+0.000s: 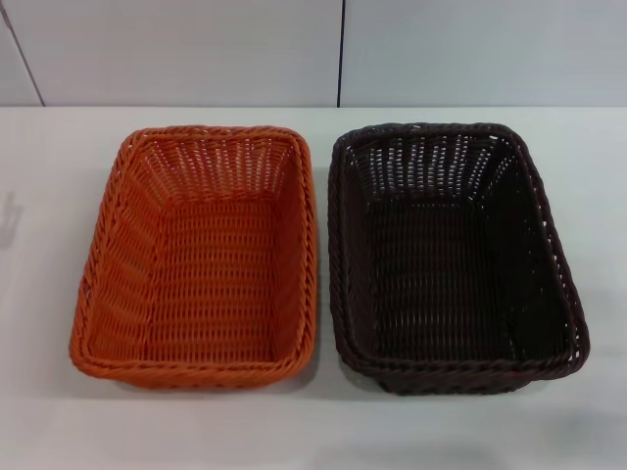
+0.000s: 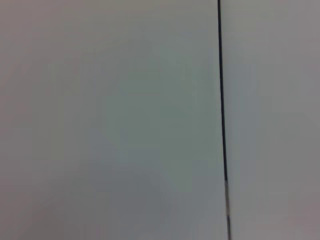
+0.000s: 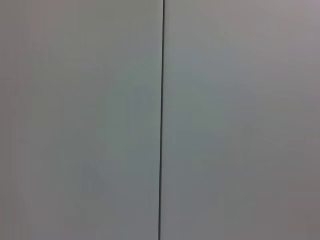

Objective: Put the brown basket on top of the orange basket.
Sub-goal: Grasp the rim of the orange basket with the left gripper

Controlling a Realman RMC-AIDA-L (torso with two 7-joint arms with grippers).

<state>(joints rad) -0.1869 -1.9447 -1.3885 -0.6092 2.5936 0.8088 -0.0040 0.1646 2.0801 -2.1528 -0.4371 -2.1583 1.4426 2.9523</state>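
Observation:
The orange basket (image 1: 201, 259) sits on the white table at the left in the head view, upright and empty. The brown basket (image 1: 451, 257), very dark and of the same shape, sits right beside it on the right, upright and empty; their long rims are close or touching. Neither gripper nor arm shows in the head view. Both wrist views show only a pale wall panel with a thin dark vertical seam; no basket and no fingers show there.
The white table (image 1: 313, 431) spreads around both baskets, with bare surface in front and at both sides. A pale wall with a dark vertical seam (image 1: 341, 54) stands behind the table's far edge.

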